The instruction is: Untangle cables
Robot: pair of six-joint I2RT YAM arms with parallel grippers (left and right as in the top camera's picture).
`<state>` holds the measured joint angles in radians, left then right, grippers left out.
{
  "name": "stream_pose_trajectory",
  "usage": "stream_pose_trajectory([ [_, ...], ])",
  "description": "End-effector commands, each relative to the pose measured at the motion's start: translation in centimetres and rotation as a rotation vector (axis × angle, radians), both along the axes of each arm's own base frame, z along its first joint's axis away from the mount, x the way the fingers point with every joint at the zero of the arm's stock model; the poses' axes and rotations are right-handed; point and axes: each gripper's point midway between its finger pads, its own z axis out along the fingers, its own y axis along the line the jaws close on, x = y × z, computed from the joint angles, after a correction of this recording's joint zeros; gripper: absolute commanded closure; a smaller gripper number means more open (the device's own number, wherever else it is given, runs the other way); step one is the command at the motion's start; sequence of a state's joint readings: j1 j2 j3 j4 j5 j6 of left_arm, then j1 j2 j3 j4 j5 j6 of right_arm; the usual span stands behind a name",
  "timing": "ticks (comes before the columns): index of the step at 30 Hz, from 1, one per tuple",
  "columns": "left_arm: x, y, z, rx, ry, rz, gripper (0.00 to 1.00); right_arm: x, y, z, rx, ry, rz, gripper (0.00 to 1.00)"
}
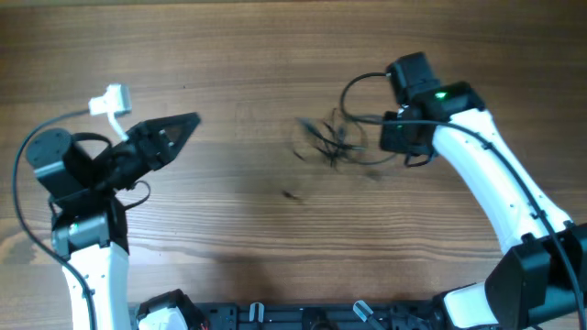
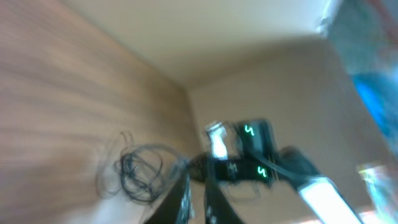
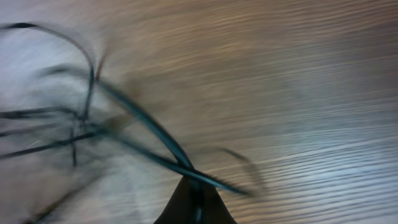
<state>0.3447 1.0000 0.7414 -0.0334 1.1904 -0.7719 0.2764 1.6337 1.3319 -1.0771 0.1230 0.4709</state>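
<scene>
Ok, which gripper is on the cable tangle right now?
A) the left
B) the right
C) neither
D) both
B: the right gripper has its tips closed on a strand of the cables, while the left gripper sits well apart from them.

Soft even light; both wrist views heavily blurred.

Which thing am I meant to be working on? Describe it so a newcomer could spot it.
On the wooden table, look right of centre in the overhead view, at the right arm's tool. The cable tangle lies there: black cable loops, only a little thinner than the black cable arching off that arm's wrist.
</scene>
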Motion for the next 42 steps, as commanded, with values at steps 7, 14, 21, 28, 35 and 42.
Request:
stream_pose_trajectory([
  [7, -0.7, 7.2, -10.5, 0.272, 0.379, 0.397, 0.65, 0.0, 12.3, 3.5, 0.664, -0.062, 0.483, 0.96],
  [14, -0.9, 2.3, -10.6, 0.363, 0.3, 0.203, 0.61, -7.4, 18.8, 24.6, 1.504, -0.429, 1.286, 0.96],
  [21, -1.9, -2.0, -9.6, 0.338, 0.229, 0.024, 0.52, -11.4, 18.2, 32.7, 1.382, -0.631, 1.509, 0.96],
  [28, -5.0, -9.8, -1.7, 0.181, -0.227, -0.416, 0.36, -11.3, 18.2, 32.4, 1.395, -0.604, 1.487, 0.96],
  [35, -6.4, -12.2, -1.2, 0.178, -0.277, -0.508, 0.34, -11.3, 18.2, 32.4, 1.396, -0.602, 1.486, 0.95],
  [42, -8.6, -12.0, -4.8, 0.219, -0.153, -0.56, 0.4, -10.3, 17.4, 32.4, 1.364, -0.656, 1.48, 0.96],
])
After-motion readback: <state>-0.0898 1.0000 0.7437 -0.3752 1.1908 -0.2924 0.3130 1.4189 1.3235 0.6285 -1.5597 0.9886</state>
